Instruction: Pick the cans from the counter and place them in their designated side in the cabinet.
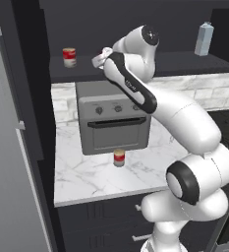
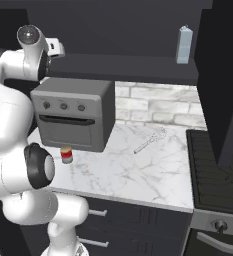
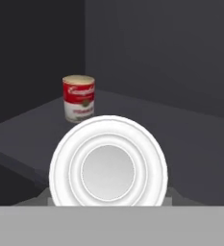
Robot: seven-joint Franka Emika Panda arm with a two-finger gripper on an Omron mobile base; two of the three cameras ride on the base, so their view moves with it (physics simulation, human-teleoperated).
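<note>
A red and white can [image 1: 69,57] [image 3: 78,98] stands upright at the left end of the dark cabinet shelf [image 1: 185,63] [image 3: 190,144]. A second can [image 1: 119,158] [image 2: 66,154], red with a tan band, stands on the marble counter [image 1: 86,179] [image 2: 133,172] in front of the toaster oven. My gripper [image 1: 101,57] [image 2: 56,48] is raised to shelf height, right of the shelf can and apart from it. In the hand view a round white ringed end like a can's lid [image 3: 107,168] sits in its grip and hides the fingertips.
A grey toaster oven [image 1: 113,120] [image 2: 73,115] stands on the counter under the shelf. A tall pale carton [image 1: 204,39] [image 2: 184,45] stands at the shelf's right end. A whisk [image 2: 150,140] lies on the counter, a stove [image 2: 218,170] is to the right, and a grey fridge [image 1: 8,147] is at left.
</note>
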